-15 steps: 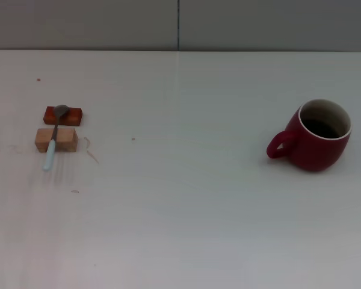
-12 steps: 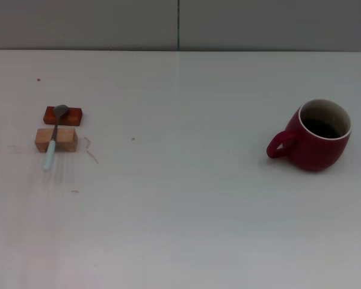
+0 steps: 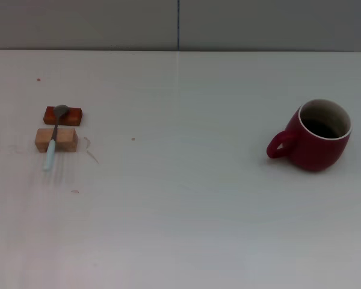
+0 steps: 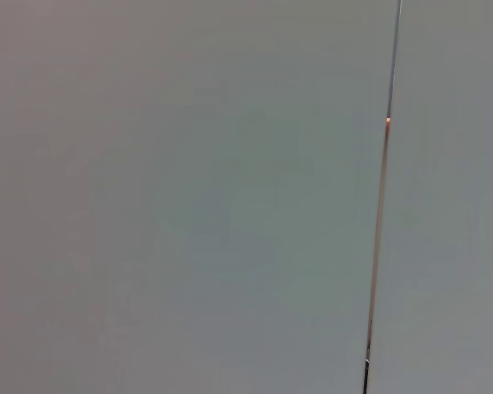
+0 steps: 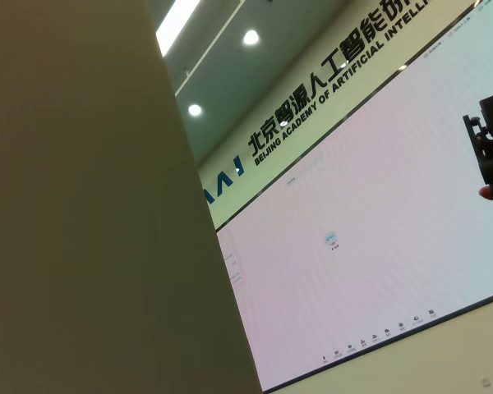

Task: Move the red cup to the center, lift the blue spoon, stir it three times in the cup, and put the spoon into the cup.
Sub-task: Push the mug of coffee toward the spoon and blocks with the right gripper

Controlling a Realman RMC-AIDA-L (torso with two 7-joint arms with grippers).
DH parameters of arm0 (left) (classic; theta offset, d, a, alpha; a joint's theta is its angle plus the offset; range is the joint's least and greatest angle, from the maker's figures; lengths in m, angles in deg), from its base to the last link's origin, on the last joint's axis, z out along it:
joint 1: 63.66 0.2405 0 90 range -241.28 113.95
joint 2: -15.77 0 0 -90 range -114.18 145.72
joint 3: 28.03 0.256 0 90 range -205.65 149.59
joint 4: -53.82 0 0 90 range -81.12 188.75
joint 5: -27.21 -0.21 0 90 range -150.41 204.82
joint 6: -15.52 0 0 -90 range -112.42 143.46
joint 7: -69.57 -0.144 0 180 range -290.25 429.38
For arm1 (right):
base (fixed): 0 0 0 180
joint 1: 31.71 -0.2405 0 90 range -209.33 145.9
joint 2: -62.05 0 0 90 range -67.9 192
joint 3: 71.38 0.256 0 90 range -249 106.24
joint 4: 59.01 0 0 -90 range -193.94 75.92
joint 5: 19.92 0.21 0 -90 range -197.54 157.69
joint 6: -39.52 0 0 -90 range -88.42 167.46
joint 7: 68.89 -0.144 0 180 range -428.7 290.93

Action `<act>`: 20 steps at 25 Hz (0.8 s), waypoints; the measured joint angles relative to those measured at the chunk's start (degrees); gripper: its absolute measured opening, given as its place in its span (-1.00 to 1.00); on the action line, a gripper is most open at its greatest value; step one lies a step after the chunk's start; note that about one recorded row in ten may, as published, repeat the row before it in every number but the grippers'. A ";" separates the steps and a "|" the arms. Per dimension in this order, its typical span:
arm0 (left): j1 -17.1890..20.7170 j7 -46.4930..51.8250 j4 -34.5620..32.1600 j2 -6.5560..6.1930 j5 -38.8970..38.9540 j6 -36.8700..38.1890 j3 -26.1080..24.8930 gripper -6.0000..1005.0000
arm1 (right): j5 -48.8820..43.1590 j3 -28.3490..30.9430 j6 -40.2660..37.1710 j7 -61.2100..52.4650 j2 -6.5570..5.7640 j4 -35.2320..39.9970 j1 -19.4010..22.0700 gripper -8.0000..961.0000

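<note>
Ceramic by its look, the red cup point(image 3: 320, 136), well right of the blue spoon point(image 3: 54, 136) propped across two small blocks point(image 3: 56, 139) on the bench point(image 3: 180, 198), seems rigid, weighty and slick, best held across the body opposite its handle; neither arm's jaws are visible.

Bench point(image 3: 180, 211): broad bare stretch between the red cup point(image 3: 317, 135) and the spoon rest, open to passage. Red cup: upright, well to the right, handle facing the bare stretch, open mouth unobstructed from above. Blue spoon point(image 3: 53, 135): far from the cup on the left, lying across a reddish-brown block point(image 3: 64, 115) and a pale wooden block point(image 3: 56, 139), handle end overhanging bench.
</note>
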 joint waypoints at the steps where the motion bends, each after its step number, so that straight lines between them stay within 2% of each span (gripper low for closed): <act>1: 0.00 0.00 0.00 0.00 0.00 0.00 0.00 0.62 | 0.00 0.00 0.00 0.00 -0.02 0.00 -0.05 0.42; 12: 0.63 -0.07 2.89 0.29 -0.50 1.55 0.65 0.62 | 0.15 0.17 1.60 0.33 -0.51 0.94 -1.69 0.42; 17: 2.73 -1.50 8.32 0.42 -0.75 7.51 5.04 0.62 | 0.15 0.34 2.69 0.36 -0.91 3.66 -4.14 0.42; 19: 3.89 -5.11 13.78 0.51 -0.76 13.88 6.59 0.62 | 0.12 0.13 3.33 0.37 -1.18 5.65 -5.82 0.42; 20: 3.89 -5.11 13.78 0.51 -0.76 13.88 6.59 0.62 | 0.12 0.13 3.33 0.37 -1.18 5.65 -5.82 0.42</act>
